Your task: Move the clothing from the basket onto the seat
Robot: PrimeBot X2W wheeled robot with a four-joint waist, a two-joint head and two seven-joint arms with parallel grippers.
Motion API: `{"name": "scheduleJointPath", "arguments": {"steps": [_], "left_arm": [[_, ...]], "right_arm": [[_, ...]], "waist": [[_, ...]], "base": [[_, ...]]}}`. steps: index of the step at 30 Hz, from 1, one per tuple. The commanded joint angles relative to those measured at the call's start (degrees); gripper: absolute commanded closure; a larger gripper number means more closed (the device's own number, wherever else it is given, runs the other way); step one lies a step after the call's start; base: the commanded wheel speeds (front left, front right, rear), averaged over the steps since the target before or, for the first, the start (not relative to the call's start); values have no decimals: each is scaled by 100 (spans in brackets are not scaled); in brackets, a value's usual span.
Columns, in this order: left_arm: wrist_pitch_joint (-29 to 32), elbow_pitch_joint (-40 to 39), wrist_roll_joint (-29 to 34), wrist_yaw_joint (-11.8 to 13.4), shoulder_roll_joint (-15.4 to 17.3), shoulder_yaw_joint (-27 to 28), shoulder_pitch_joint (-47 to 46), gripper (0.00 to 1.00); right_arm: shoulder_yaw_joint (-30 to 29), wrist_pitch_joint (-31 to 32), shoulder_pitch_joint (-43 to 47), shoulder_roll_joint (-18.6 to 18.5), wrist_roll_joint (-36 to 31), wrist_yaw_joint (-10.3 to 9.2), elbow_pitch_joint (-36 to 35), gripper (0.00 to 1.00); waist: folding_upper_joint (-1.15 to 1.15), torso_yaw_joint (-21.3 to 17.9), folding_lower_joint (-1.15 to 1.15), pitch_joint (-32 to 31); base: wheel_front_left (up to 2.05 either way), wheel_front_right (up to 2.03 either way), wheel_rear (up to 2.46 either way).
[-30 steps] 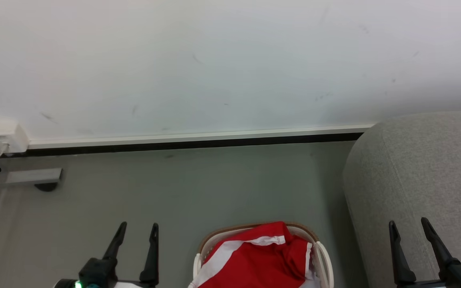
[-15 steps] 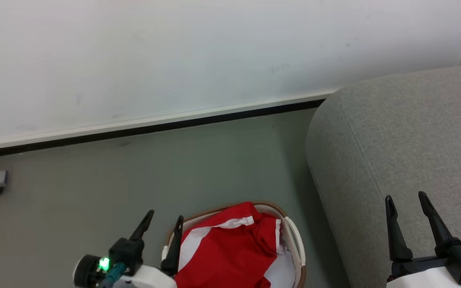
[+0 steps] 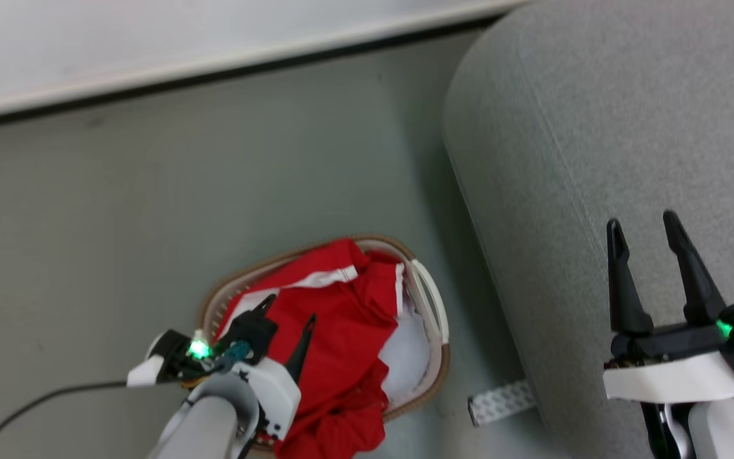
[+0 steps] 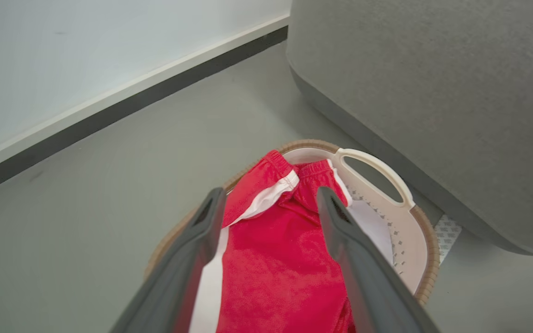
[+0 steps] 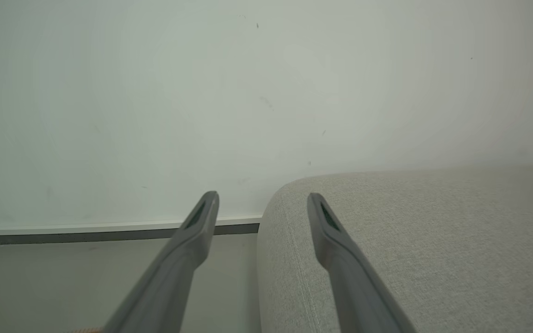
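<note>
**Left fingers poised over the basket, first grab not yet made**

Hovers with the left gripper (image 3: 290, 308) low over the clothing (image 3: 335, 319), fingers spread wide and gripping nothing. Cannot tell whether the tips touch the red fabric. Aimed down at a slant, most likely to straddle a fold of the soft cloth and pinch it on closing.

Finds the clothing heaped in the basket (image 3: 434, 306) on the floor (image 3: 150, 210), draped over its near edge, with the basket's white inside (image 3: 405, 350) showing on the side toward the seat (image 3: 596, 127). Judged to be at the very start, with none of the red on the seat yet.

Set near the seat's flank but apart from it, presumably to keep the carry short: lift, swing right, drop.

Hovers with the right gripper (image 3: 641, 220) above the seat, fingers likewise well apart and empty, pointing toward the wall (image 5: 155, 92). Held clear of the basket, probably to leave the left arm room and to stand ready at the drop spot.

Next, by judgement: lower a little, close on a thick bunch near the white stripe, then lift high enough to clear the basket's edge. Worth watching for slick fabric sliding out of a thin pinch, and for tipping the light basket on a snag
</note>
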Motion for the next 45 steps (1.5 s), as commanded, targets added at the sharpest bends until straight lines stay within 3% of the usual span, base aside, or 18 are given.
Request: {"name": "scheduleJointPath", "arguments": {"steps": [1, 9, 18, 26, 27, 28, 29, 30, 37, 41, 45], "left_arm": [[64, 189, 81, -8, 46, -40, -222, 0], [696, 1238, 350, 115, 56, -274, -1278, 0], [1230, 1752, 576, 312, 184, -464, -2321, 0], [1223, 2037, 612, 446, 222, -557, -2717, 0], [1182, 2134, 585, 454, 206, -580, -2760, 14], [1182, 2134, 585, 454, 206, -580, -2760, 14], [1146, 2178, 564, 457, 191, -586, -2768, 68], [1103, 2205, 516, 465, 165, -576, -2771, 100], [521, 2317, 103, 321, -108, -516, -2436, 100], [237, 2246, -302, 165, -168, -505, -2050, 100], [102, 1805, -964, -2, -176, -829, -1479, 100]], "right_arm": [[34, 2, -167, 4, 58, -12, -64, 0], [221, 2, -679, 6, 254, -12, -345, 0], [461, 2, -1305, 4, 339, -12, -658, 0], [502, 2, -1531, 4, 375, -12, -702, 0], [486, 2, -1540, 3, 378, -12, -675, 0], [486, 2, -1540, 3, 378, -12, -675, 0], [470, 2, -1532, 3, 374, -12, -653, 0], [446, 2, -1507, 2, 367, -12, -626, 0], [231, 2, -1161, 1, 182, -12, -366, 0], [45, 2, -818, -2, 65, -12, -203, 0], [-87, 2, -398, -3, -38, -12, -33, 0]], "waist": [[0, -263, -1, 610], [0, -335, -1, 1623], [0, -245, -1, 2769], [0, -203, -1, 3156], [0, -181, -1, 3159], [0, -181, -1, 3159], [0, -163, -1, 3134], [0, -137, -1, 3092], [0, 232, -1, 2290], [0, 516, -1, 1520], [0, 776, -1, 683]], "base": [[0, 0, 0], [0, 0, 0], [0, 0, 0], [0, 0, 0], [0, 0, 0], [0, 0, 0], [0, 0, 0], [0, 0, 0], [0, 0, 0], [0, 0, 0], [0, 0, 0]]}}
